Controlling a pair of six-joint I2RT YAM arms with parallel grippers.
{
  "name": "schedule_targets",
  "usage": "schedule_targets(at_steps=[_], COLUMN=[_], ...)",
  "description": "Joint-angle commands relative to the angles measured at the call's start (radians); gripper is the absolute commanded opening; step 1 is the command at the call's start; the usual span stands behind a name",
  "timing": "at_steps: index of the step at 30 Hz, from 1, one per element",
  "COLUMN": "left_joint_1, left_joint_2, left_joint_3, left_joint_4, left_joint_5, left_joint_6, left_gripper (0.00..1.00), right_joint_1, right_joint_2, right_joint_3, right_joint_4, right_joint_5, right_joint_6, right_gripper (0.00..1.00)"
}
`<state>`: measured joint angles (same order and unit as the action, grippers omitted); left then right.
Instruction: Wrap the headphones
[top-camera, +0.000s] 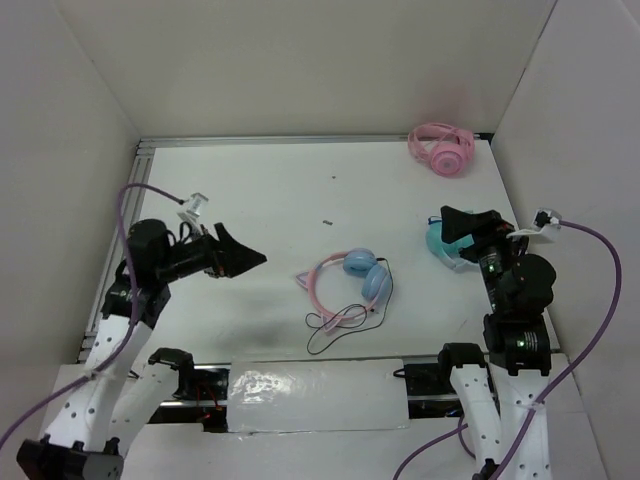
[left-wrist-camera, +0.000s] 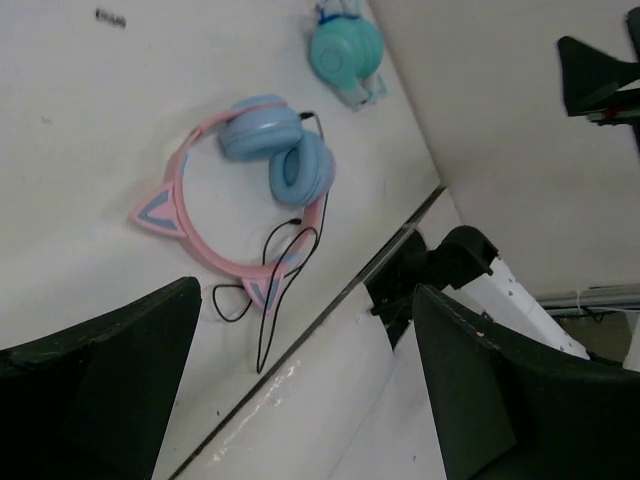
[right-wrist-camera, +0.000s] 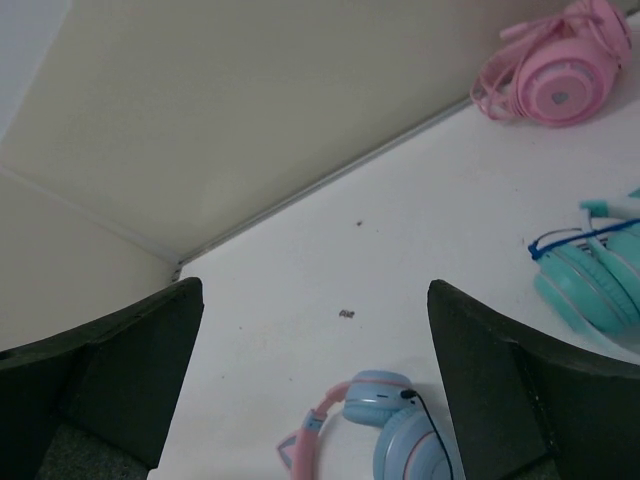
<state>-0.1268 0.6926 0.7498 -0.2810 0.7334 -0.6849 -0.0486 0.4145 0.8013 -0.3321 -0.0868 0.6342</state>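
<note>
The headphones (top-camera: 350, 283) lie flat on the white table near its front middle, with light blue ear cups, a pink cat-ear headband and a thin black cable (top-camera: 335, 322) looped loosely toward the front edge. They also show in the left wrist view (left-wrist-camera: 262, 170) and at the bottom of the right wrist view (right-wrist-camera: 385, 430). My left gripper (top-camera: 250, 259) is open and empty, held above the table to the left of them. My right gripper (top-camera: 452, 222) is open and empty, raised to their right.
All-pink headphones (top-camera: 441, 146) lie at the back right corner. Teal headphones (top-camera: 441, 245) lie at the right, just under my right gripper. A small dark speck (top-camera: 326, 221) sits mid-table. Walls enclose the table on three sides.
</note>
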Motion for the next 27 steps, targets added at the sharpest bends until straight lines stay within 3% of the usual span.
schedule_targets(at_steps=[1,7,11,18,21,22,27], left_joint_1=[-0.106,-0.414,-0.496,-0.617,-0.625,-0.617,-0.586], left_joint_2=[0.115,0.431,0.635,0.944,1.002,1.013,1.067], left_joint_3=[-0.012,0.060,0.193,0.384,0.447,0.460,0.481], left_joint_4=[-0.018,-0.066,-0.156,-0.233,-0.158,-0.115,0.109], left_joint_5=[-0.156,-0.477,-0.643,-0.848,-0.905,-0.901,-0.753], left_joint_6=[0.004,-0.005,-0.059,-0.010,0.117,0.239,0.530], left_gripper=[0.99,0.99,0.99,0.97,0.99,0.99,0.99], right_joint_1=[-0.004,-0.004,-0.004,-0.004,-0.004,-0.004,-0.004], right_joint_2=[0.021,0.035,0.011,-0.040,-0.037,-0.036,-0.011], right_joint_3=[0.001,-0.056,-0.102,-0.128,-0.126,-0.126,-0.126], right_joint_4=[-0.064,-0.114,-0.090,-0.107,-0.108,-0.110,-0.108], right_joint_5=[0.044,0.191,0.171,0.226,0.220,0.213,0.177], right_joint_6=[0.012,0.033,0.031,0.010,0.002,-0.004,-0.022], right_gripper=[1.00,1.00,1.00,1.00,1.00,1.00,1.00])
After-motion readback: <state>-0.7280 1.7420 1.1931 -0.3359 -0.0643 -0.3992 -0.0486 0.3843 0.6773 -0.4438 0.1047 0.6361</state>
